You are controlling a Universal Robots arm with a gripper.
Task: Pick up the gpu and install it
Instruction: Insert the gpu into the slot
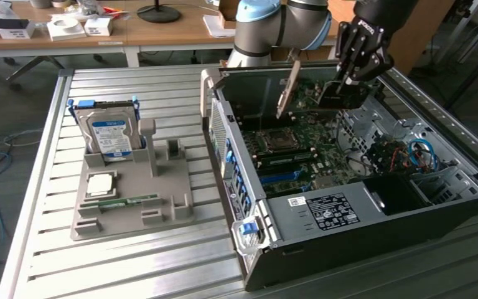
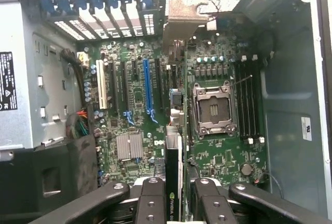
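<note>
Fingers (image 2: 150,200) of the gripper (image 2: 175,183) pinch the gpu (image 2: 174,156) by the end away from its bracket, in the mouth of the open case (image 1: 305,249).
Past the jaws the card runs edge-on, thin and black with a green logo near the grip, to its silver-brown bracket (image 2: 181,22) by the rear slot covers (image 2: 104,6). Beneath it lies the board (image 2: 129,115): a blue slot (image 2: 148,89) to one side of the jaws, the socket (image 2: 212,107) and memory slots (image 2: 248,99) to the other. A black shroud (image 2: 57,177) and cable bundle (image 2: 78,123) crowd the slot side; a bare case wall (image 2: 290,105) leaves room beyond the memory slots. Well apart from the jaws, outside the case, a tray (image 1: 122,218) holds a drive (image 1: 110,134).
</note>
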